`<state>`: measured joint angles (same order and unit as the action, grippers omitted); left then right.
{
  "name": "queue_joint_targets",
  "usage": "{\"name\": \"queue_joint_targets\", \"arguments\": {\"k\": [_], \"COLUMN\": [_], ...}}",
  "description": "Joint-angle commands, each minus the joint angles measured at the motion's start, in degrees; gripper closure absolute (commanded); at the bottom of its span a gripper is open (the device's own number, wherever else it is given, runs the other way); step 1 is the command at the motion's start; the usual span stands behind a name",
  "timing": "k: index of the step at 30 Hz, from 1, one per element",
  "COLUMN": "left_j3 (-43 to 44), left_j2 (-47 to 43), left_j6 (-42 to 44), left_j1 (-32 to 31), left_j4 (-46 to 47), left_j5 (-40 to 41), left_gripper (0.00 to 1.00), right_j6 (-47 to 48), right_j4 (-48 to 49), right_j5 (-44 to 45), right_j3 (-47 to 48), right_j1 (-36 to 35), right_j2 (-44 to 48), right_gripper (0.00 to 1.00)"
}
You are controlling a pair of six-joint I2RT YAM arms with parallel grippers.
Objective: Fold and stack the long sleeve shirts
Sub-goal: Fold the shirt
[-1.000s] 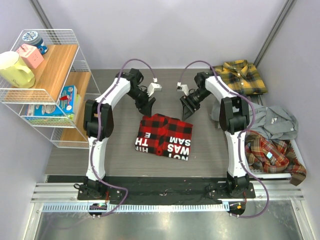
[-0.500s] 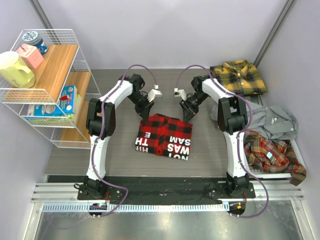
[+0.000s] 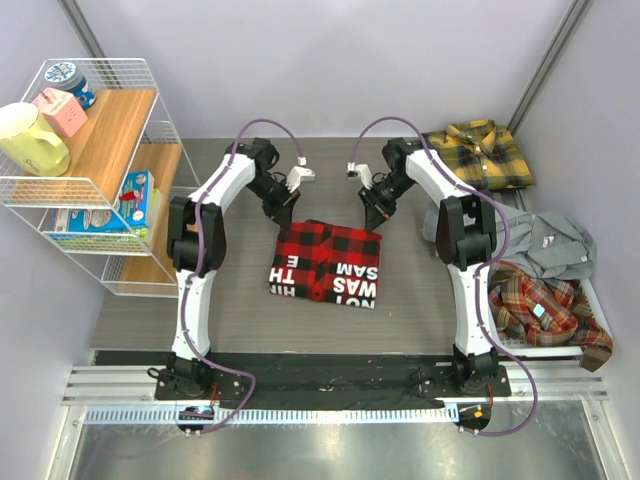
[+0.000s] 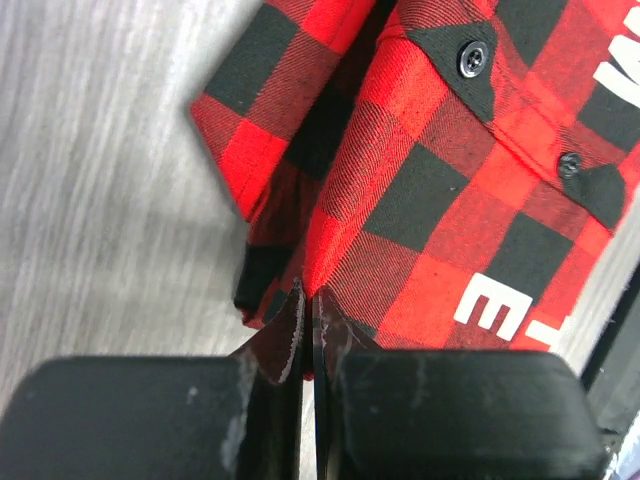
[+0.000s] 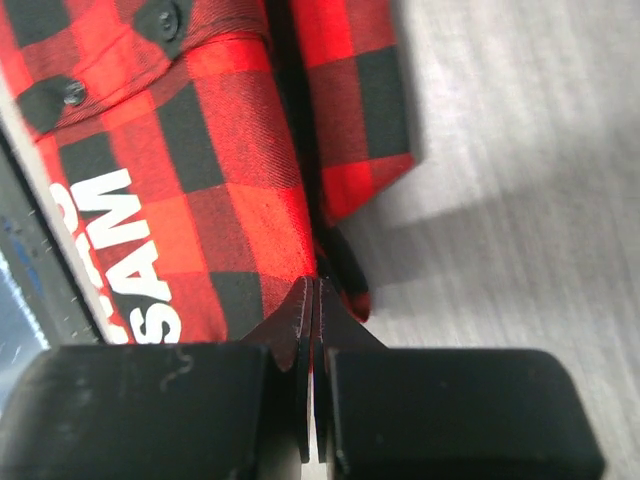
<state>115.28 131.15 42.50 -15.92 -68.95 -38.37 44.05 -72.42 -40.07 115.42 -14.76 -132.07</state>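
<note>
The red-and-black check shirt [image 3: 325, 262] with white lettering lies folded at the table's middle. My left gripper [image 3: 285, 218] is shut on its far left corner. In the left wrist view that gripper [image 4: 308, 292] pinches the fabric edge [image 4: 430, 180] at its tips. My right gripper [image 3: 372, 222] is shut on the far right corner. The right wrist view shows that gripper [image 5: 316, 285] closed on the cloth [image 5: 220, 150] beside the lettering. A yellow-and-black plaid shirt [image 3: 480, 152] lies folded at the back right.
A grey shirt [image 3: 555, 245] and an orange-brown plaid shirt [image 3: 545, 310] are heaped at the right edge. A wire shelf [image 3: 95, 170] with a jug, boxes and tins stands on the left.
Both grippers came down onto the red shirt's far corners and closed on them. The far edge has been drawn slightly toward the back, leaving the shirt flatter.
</note>
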Motion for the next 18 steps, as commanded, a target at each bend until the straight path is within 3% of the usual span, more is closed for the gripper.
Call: {"name": "queue_joint_targets", "arguments": {"k": [1, 8, 9, 10, 11, 12, 14, 15, 16, 17, 18], "left_j3": [2.40, 9.16, 9.69, 9.70, 8.83, 7.86, 2.00, -1.08, -3.90, -8.63, -10.50], "left_j2": [3.23, 8.85, 9.64, 9.47, 8.95, 6.94, 2.90, 0.62, -4.97, -7.38, -10.19], "left_j6": [-4.86, -10.50, -11.20, -11.99, -13.13, -15.23, -17.70, -20.67, -22.36, -23.42, -25.78], "left_j1": [2.29, 2.48, 2.56, 2.56, 2.74, 2.91, 4.05, 4.41, 4.76, 4.85, 4.76], "left_j4": [4.07, 8.39, 8.30, 9.43, 10.40, 11.37, 16.81, 19.70, 22.51, 26.63, 27.98], "left_j5": [7.24, 14.81, 15.51, 17.17, 17.36, 17.19, 13.69, 12.19, 11.31, 9.30, 8.41], "left_gripper": [1.00, 1.00, 1.00, 0.99, 0.94, 0.83, 0.71, 0.57, 0.51, 0.46, 0.33], "right_j6": [-5.10, -18.64, -19.70, -21.27, -22.25, -23.04, -25.68, -26.55, -27.61, -28.49, -29.02], "right_j4": [7.45, 24.95, 27.66, 28.99, 30.14, 31.80, 32.69, 33.74, 34.01, 34.19, 34.28], "right_j5": [7.81, 12.82, 13.18, 13.88, 14.14, 14.15, 12.22, 11.69, 11.51, 9.77, 8.62], "right_j3": [2.71, -0.54, -1.93, -2.56, -2.91, -3.00, -2.56, -2.83, -3.26, -3.70, -5.62], "right_j1": [1.23, 1.49, 1.49, 1.49, 1.49, 1.58, 1.93, 2.02, 2.19, 2.28, 2.46], "right_j2": [-2.39, -1.44, -1.00, -0.47, 0.75, 1.37, 2.95, 5.13, 6.55, 7.87, 11.10], "right_gripper": [0.99, 0.99, 0.97, 0.87, 0.79, 0.74, 0.53, 0.45, 0.37, 0.31, 0.31]}}
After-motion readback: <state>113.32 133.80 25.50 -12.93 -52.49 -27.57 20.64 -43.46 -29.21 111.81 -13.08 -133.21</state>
